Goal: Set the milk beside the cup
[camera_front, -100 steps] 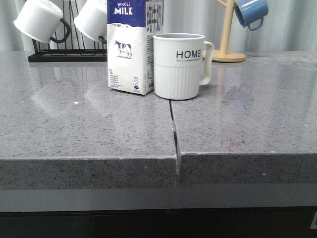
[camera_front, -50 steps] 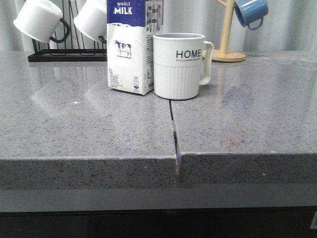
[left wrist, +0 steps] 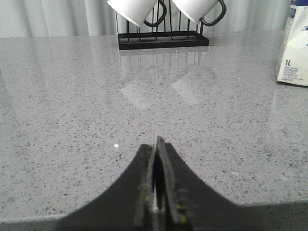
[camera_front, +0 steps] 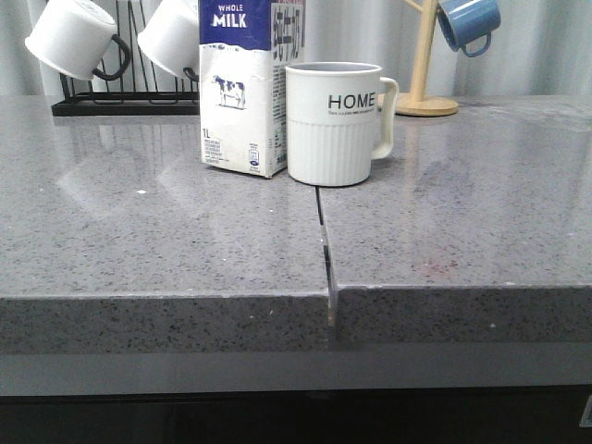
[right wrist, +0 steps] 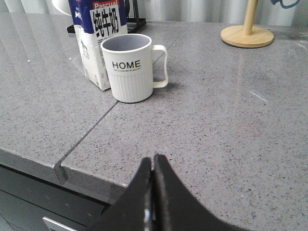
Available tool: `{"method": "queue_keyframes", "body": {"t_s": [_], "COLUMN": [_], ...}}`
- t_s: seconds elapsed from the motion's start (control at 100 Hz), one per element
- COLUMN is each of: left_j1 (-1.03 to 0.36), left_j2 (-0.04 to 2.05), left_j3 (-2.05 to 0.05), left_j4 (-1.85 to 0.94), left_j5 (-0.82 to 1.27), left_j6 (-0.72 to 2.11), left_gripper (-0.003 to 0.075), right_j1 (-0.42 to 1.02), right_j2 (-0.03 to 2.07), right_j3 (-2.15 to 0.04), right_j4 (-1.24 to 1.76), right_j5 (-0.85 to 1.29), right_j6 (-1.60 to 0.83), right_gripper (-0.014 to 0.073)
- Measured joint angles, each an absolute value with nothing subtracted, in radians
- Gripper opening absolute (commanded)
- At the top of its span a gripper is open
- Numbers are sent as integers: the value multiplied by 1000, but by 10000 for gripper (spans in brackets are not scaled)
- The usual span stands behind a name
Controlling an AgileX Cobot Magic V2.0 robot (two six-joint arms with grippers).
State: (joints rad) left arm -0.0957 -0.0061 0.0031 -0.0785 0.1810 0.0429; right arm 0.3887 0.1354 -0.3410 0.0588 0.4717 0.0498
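Observation:
The milk [camera_front: 245, 88], a tall white carton with a blue top band and a cow picture, stands upright on the grey counter, touching or nearly touching the left side of the cup [camera_front: 335, 122]. The cup is a large white ribbed mug marked "HOME", handle to the right. Both show in the right wrist view: milk [right wrist: 98, 43], cup [right wrist: 130, 67]. A corner of the milk [left wrist: 294, 53] shows in the left wrist view. My left gripper [left wrist: 156, 147] is shut and empty over the counter's near edge. My right gripper [right wrist: 153, 163] is shut and empty, well short of the cup. Neither gripper shows in the front view.
A black rack [camera_front: 120, 104] holds two white mugs with black handles [camera_front: 74, 39] at the back left. A wooden mug tree [camera_front: 421, 92] with a blue mug [camera_front: 469, 23] stands at the back right. A seam [camera_front: 324, 240] splits the counter [camera_front: 481, 231] down the middle.

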Motion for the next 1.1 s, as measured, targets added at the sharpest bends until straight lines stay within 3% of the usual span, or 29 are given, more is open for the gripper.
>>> {"method": "queue_keyframes", "body": {"t_s": [0.47,0.85,1.1], "left_j1": [-96,-96,-96], "left_j2": [-6,-6,-6], "left_j3": [3,3,3], "left_j4": [-78,-78,-78], "left_j5": [181,181,179], "left_j6": [41,41,41], "left_gripper": [-21,-20,-20], "right_j1": [376,21,-48], "right_j2": [135,118,-8], "right_j3": [-325,-96,26], "right_j4": [59,57,45], "right_j5": [442,94,60], "right_j6": [50,50,52], "right_gripper": [-68,-68,-68]}}
